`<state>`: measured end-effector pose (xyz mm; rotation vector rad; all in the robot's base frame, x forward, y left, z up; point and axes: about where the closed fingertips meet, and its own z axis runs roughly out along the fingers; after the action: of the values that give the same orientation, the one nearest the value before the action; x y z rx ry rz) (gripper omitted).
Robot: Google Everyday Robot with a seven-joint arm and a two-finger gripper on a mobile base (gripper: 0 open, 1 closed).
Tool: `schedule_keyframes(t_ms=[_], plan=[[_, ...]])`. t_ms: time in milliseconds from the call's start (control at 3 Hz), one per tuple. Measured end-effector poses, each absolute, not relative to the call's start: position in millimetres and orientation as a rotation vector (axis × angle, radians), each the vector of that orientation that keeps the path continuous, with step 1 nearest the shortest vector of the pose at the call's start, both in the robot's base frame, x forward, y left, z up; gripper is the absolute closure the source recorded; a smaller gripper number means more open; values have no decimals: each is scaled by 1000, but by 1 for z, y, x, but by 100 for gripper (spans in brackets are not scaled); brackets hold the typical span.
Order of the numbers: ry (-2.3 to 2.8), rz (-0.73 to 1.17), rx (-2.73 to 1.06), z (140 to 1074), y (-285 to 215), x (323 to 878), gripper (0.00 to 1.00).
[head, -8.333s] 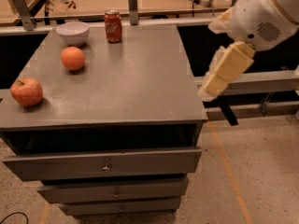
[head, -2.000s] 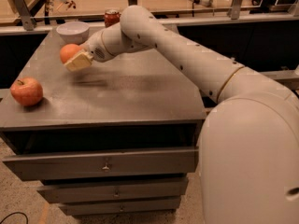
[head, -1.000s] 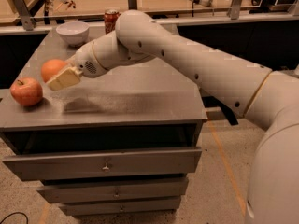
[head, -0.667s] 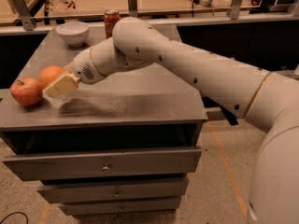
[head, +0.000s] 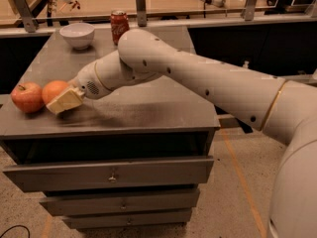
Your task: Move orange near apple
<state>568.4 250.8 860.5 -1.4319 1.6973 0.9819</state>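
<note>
So, gripper [head: 60, 99] sits low at near-left of cabinet top [head: 148, 108], jaws opening at the orange [head: 53, 89], which is just right of the apple [head: 26, 96] (prob. touching). Bowl [head: 77, 34] & can [head: 119, 22] at far edge.

Setting: workshop or robotics lab. It is indicated by a grey drawer cabinet [head: 114, 175] used as a worktable, a cluttered wooden workbench [head: 163, 1] behind it, and a speckled floor [head: 218, 205] marked with an orange line [head: 240, 182]. The gripper [head: 64, 101] is positioned low over the cabinet top's front left.
</note>
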Motion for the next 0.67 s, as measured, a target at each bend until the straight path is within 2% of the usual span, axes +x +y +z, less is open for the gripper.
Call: schedule_keyframes(t_ms=[333, 667], plan=[[1706, 958, -1429, 856, 251, 569, 12], [1707, 930, -1427, 856, 252, 570, 0]])
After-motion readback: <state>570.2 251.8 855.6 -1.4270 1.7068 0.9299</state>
